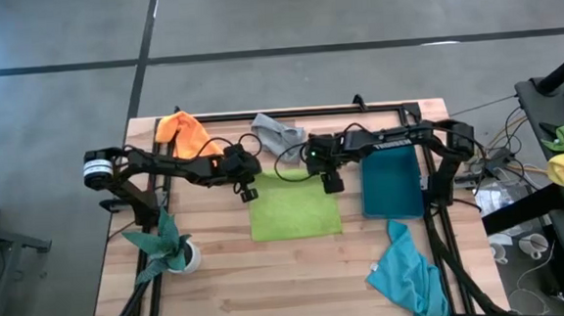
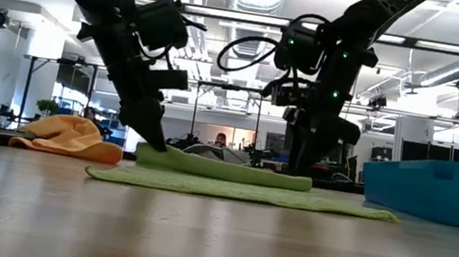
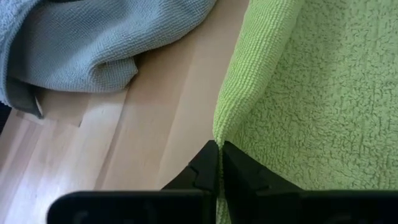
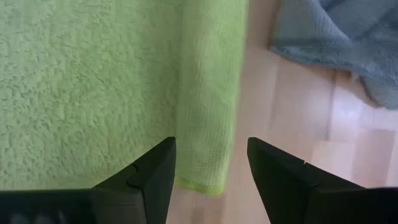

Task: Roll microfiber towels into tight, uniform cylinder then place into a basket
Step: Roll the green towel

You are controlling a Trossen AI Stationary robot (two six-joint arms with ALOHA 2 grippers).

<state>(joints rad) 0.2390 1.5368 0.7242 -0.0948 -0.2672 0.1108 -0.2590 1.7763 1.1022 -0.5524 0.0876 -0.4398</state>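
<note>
Left gripper [image 1: 249,191] pinched tight on the far left corner of the green towel [image 1: 295,214], fingers [image 3: 211,171] pressed together over the folded hem. Right gripper [image 1: 332,183] half open, hovering astride the rolled far right corner, holding nothing. Green towel mostly flat mid-table [image 1: 270,286], far edge folded over. Grey towel [image 1: 279,133] just beyond; orange towel [image 1: 186,132] far left; turquoise towel [image 1: 406,268] near right. Basket [image 1: 392,186] right of green towel.
</note>
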